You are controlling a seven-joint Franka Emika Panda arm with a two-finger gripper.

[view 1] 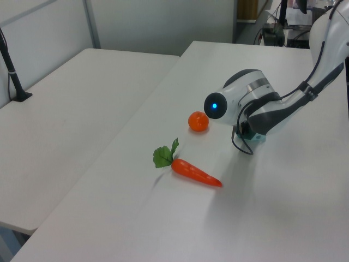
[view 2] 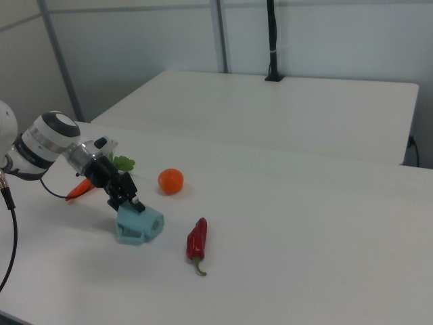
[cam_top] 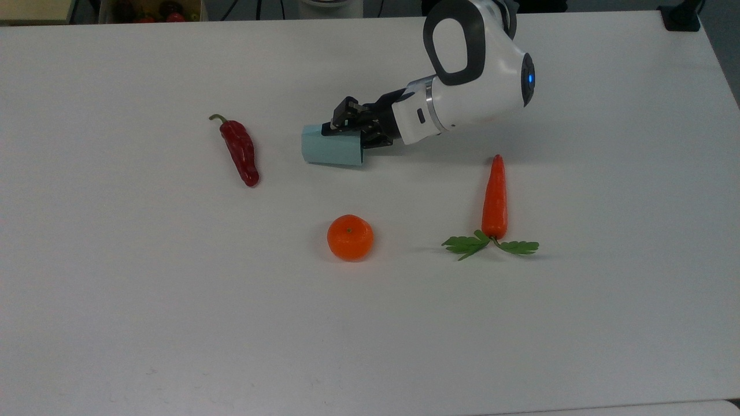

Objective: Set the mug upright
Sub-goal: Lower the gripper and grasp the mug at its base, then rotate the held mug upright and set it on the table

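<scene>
Mug lying on its side near the middle of the white table, toward the far edge in the top view; its inside is hidden. Gripper pinching the mug's rim, fingers narrowed onto its wall. One chili pepper, one orange, one carrot lying apart around it. A second white table standing behind in the right view.
</scene>
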